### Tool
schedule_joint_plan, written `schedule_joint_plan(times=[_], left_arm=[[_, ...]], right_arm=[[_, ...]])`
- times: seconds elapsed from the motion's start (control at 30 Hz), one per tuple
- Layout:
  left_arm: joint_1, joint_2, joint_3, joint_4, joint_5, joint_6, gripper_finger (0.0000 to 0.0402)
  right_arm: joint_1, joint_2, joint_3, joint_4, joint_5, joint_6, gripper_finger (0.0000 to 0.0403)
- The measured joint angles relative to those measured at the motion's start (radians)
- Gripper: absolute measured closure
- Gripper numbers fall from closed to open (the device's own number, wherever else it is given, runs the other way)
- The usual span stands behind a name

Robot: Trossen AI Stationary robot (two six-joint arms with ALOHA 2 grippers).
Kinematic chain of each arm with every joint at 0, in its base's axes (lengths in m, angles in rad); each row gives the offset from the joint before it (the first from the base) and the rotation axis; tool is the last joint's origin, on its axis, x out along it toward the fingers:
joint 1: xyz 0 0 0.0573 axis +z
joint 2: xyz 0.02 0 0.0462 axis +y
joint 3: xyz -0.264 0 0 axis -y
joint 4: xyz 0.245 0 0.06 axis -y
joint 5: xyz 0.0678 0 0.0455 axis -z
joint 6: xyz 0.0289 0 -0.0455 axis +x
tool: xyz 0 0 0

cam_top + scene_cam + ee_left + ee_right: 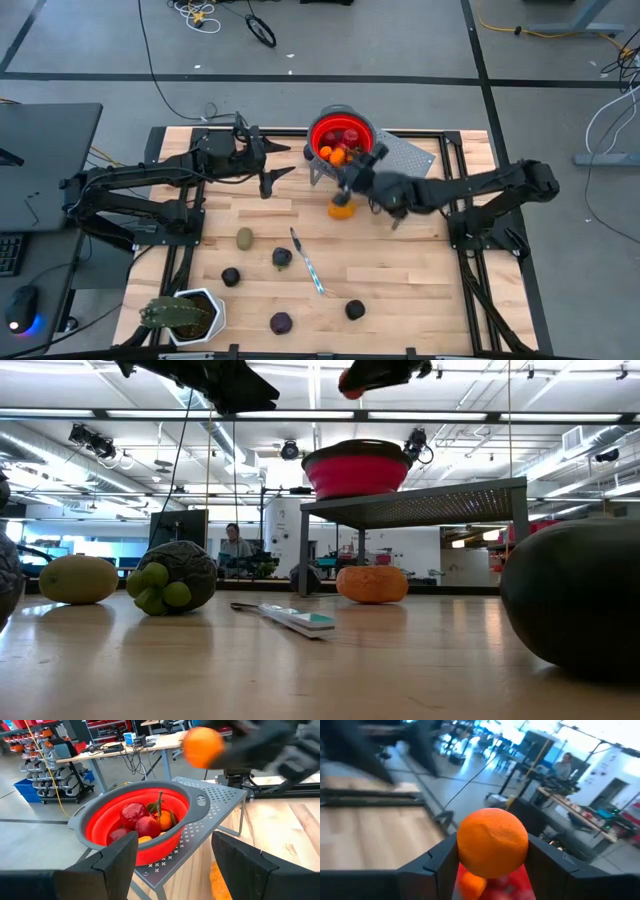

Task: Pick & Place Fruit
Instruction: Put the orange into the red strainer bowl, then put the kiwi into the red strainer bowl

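Note:
My right gripper [347, 168] is shut on an orange fruit [492, 842] in the air above the red bowl [340, 133]. The held fruit also shows in the left wrist view [202, 747]. The bowl stands on a grey perforated stand [405, 155] and holds red and orange fruits [145, 822]. My left gripper [272, 168] is open and empty, left of the bowl. Another orange fruit [342, 208] lies on the table under the right arm. An olive fruit [244, 238] and several dark fruits [282, 257] lie on the table nearer the front. My right gripper pinches the orange fruit by its two opposite sides [462, 845] between its two fingers. The fingers reach in from the table's right side toward the bowl. The fruit is lifted clear of the table, above the level of the bowl's rim.
A silver-and-teal knife [308, 262] lies mid-table. A spiky green plant in a white pot [185, 315] stands at the near left corner. Dark fruits lie at the front [281, 322] [355, 310] and front left [231, 277]. A person sits far back in the room [236, 545].

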Motion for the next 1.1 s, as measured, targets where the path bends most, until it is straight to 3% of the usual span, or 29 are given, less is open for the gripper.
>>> schedule_joint_plan(times=[0.2, 0.4, 0.53, 0.7, 0.87, 1.1], left_arm=[[0.000, 0.000, 0.000, 0.000, 0.000, 0.008, 0.0141], [0.000, 0.000, 0.000, -0.006, 0.000, 0.026, 0.0141], [0.000, 0.000, 0.000, -0.008, 0.000, 0.023, 0.0141], [0.000, 0.000, 0.000, -0.009, 0.000, 0.011, 0.0141], [0.000, 0.000, 0.000, -0.022, 0.000, 0.009, 0.0141], [0.000, 0.000, 0.000, -0.034, 0.000, 0.010, 0.0141]], right_arm=[[-0.208, 0.018, 0.000, 0.050, -0.300, 0.051, 0.0200], [-0.304, 0.017, 0.000, 0.024, -0.305, 0.113, 0.0163], [-0.328, 0.017, 0.000, -0.023, -0.409, 0.176, 0.0121], [-0.312, 0.000, 0.000, -0.044, -0.384, 0.169, 0.0081], [-0.230, -0.077, 0.000, -0.129, -0.349, 0.181, 0.0073], [-0.073, -0.136, 0.000, -0.476, -0.649, 0.369, 0.0073]])
